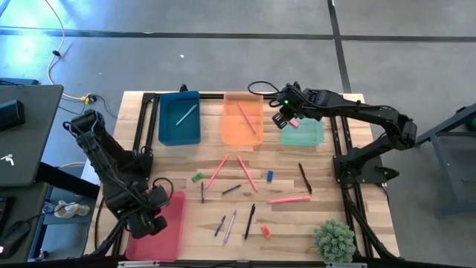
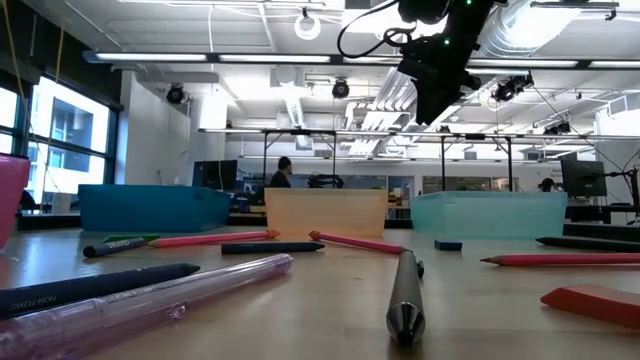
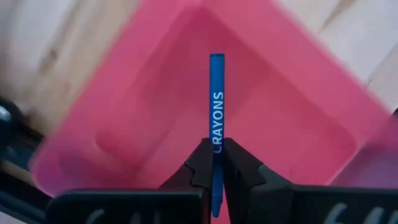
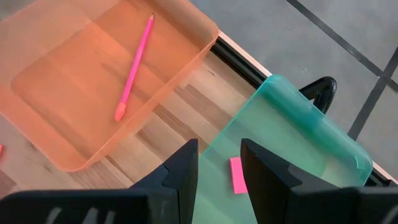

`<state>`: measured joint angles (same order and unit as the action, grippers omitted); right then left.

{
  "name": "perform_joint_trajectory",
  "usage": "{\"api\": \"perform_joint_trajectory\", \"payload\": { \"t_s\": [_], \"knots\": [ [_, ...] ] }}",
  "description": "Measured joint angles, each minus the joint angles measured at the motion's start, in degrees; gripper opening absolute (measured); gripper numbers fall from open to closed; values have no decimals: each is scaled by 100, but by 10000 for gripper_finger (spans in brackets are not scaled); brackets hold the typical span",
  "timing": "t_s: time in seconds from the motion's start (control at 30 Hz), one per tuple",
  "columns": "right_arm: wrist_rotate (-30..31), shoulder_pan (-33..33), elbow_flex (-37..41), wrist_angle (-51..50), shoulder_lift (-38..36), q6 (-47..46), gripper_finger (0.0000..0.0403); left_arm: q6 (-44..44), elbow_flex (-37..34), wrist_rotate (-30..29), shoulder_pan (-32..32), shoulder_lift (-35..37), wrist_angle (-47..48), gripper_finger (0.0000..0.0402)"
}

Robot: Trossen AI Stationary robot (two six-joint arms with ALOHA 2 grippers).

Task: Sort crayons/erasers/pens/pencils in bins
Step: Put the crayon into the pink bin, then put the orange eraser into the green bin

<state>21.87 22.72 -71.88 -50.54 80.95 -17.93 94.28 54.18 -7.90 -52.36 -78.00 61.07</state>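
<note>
The left pincer (image 3: pixel 214 163) hangs over the pink-red bin (image 1: pixel 165 223) at the near left corner of the desk (image 1: pixel 297 223), its fingers clamped on a blue crayon (image 3: pixel 216 112) marked CRAYONS. The crayon sticks straight out past the fingertips along the pincer's own line, and in the left wrist view the bin's floor fills the space right behind it, so the bin lies directly below the crayon and nothing else is in it that I can see. By my reading that is the relation the coming move turns on: letting go here should drop the stick inside the walls. The right pincer (image 4: pixel 219 163) is at the far right, above the mint-green bin (image 1: pixel 303 134), with its jaws parted and a clear gap between them. A small pink eraser (image 4: pixel 237 175) shows through that gap, against the mint-green bin's floor; whether it rests there or hangs in the air I cannot tell. The orange bin (image 4: pixel 93 81) just to the left of it holds a pink pencil (image 4: pixel 133 67) lying at a slant, and the teal bin (image 1: pixel 179 117) farther left holds one pale stick. Between the two arms, loose pens, pencils, crayons and small erasers remain scattered over the middle of the desk, their long axes pointing in many directions; those on the left half lie nearer the left arm, those on the right nearer the right arm.
</note>
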Motion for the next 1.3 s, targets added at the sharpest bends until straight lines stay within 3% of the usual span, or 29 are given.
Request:
{"api": "perform_joint_trajectory", "payload": {
  "t_s": [0.27, 0.6, 0.87, 1.1, 1.3],
  "knots": [
    [-348, -399, 0, -359, 0, -290, 114, 172, -662, 341, -96, 0, -414, 42],
    [-368, -1300, 0, -458, 0, -817, 114, 60, -678, 283, -20, 0, -339, 127],
    [-450, -1862, 250, -430, 17, -956, 114, -625, -678, 222, 100, 371, -327, 136],
    [-470, -2161, 986, -219, 26, -1722, 114, -1401, -678, -816, 364, 1238, 19, 122],
    [-606, -2332, 1408, -46, 26, -2106, 123, -2363, -678, -1760, 967, 1866, 377, 118]
  ]
}}
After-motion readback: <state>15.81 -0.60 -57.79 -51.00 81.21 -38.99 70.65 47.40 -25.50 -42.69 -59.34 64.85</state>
